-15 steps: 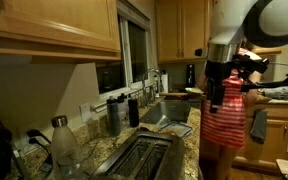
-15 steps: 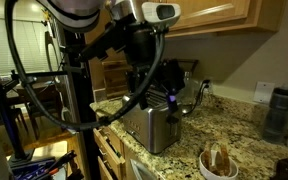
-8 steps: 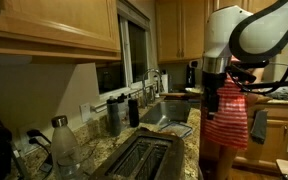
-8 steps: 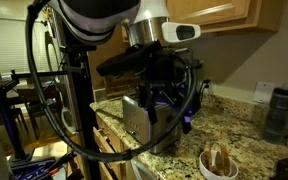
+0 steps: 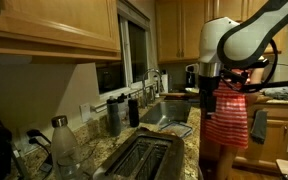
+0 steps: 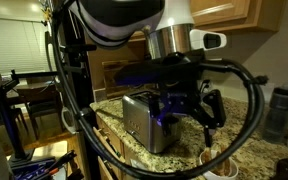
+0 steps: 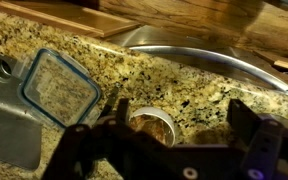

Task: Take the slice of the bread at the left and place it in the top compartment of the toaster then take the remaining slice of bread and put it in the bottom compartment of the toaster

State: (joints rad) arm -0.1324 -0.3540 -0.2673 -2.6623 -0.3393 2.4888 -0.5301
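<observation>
The brushed-steel toaster [image 5: 139, 158] [image 6: 144, 120] stands on the granite counter, its two long slots showing in an exterior view. A white bowl [image 7: 149, 122] [image 6: 224, 170] beside it holds the brown bread [image 7: 152, 128]; I cannot tell the slices apart. My gripper [image 7: 181, 115] [image 6: 192, 118] [image 5: 206, 105] hangs open above the counter. The bowl lies just inside its left finger [image 7: 119, 108] in the wrist view. Nothing is between the fingers.
A clear container with a blue rim [image 7: 59, 88] lies left of the bowl. Dark bottles [image 5: 112, 115] and a glass bottle [image 5: 62, 145] stand by the wall, with a sink [image 5: 169, 110] beyond. A grey jar [image 6: 277, 110] stands at the far right.
The arm has moved a little sideways, and the gripper has come down toward the counter. Its jaws have stayed open.
</observation>
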